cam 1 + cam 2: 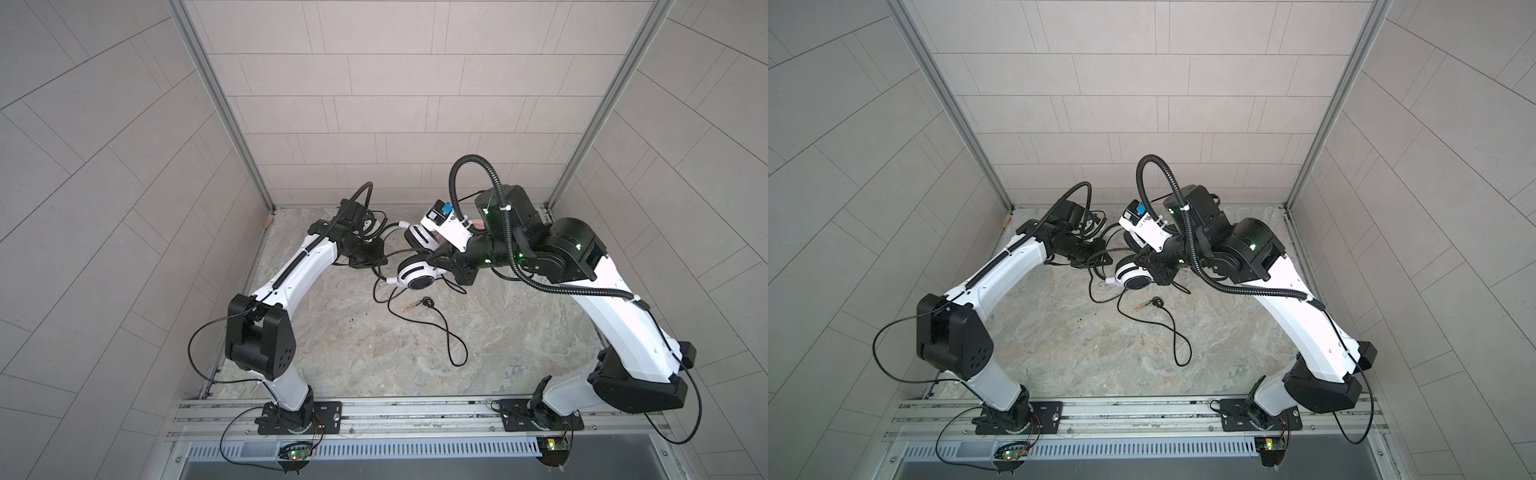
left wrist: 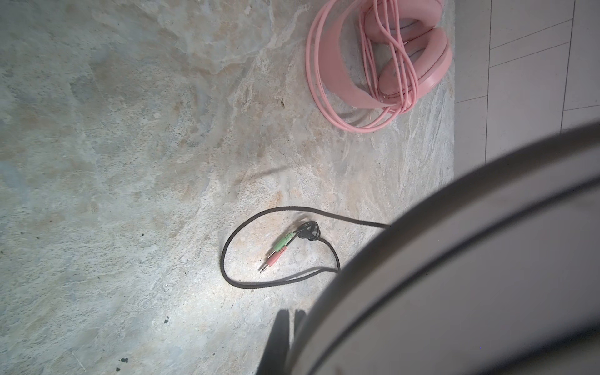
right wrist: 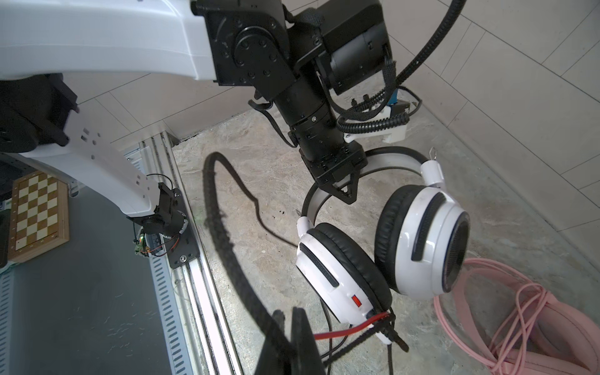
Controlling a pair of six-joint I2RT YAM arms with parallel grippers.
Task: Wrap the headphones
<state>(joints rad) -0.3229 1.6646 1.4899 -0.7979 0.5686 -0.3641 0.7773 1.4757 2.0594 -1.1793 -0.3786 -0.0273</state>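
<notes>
L gripper clamps white headset by its headband, toward 12 o'clock on table; R gripper pinches black cable; pink headset at 1 o'clock, already wrapped; risk: slack trailing to 6 o'clock drags plugs, tangles, loop slips off.

Two arms, left arm and right arm: white moulded shells between black joint housings dotted with black screw heads, each bolted through a black base plate onto the aluminium rail. At the right arm's end far from the rail: black ribbed conduit, green lights, and a white camera bracket with a blue part. Left gripper and right gripper: black, wedge-shaped fingers.
</notes>
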